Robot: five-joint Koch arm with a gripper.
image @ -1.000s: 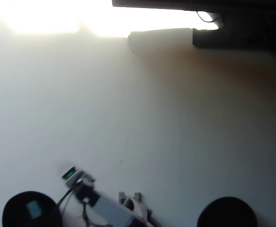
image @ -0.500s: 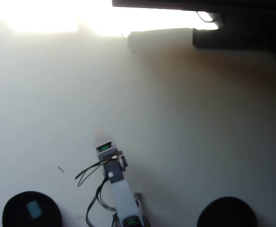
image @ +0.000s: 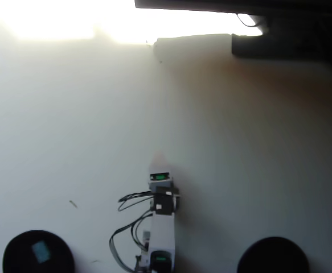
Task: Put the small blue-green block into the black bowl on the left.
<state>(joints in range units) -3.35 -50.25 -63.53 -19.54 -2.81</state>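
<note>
In the overhead view the small blue-green block (image: pixel 40 250) lies inside the black bowl (image: pixel 17 257) at the bottom left corner. The white arm stands at the bottom centre and points up the picture, well to the right of that bowl. Its gripper (image: pixel 158 165) is a pale blur above the green-marked motor, washed out against the white table, so its jaws cannot be made out. Nothing shows between them.
A second black bowl (image: pixel 273 257) sits at the bottom right. Dark equipment (image: pixel 279 34) fills the top right edge. Strong glare whitens the top left. Black cables (image: pixel 128 227) loop left of the arm. A tiny dark mark (image: pixel 73 203) lies on the table.
The arm has swung right, from beside the left bowl to the bottom centre, and now points straight up. The block has stayed in the left bowl.
</note>
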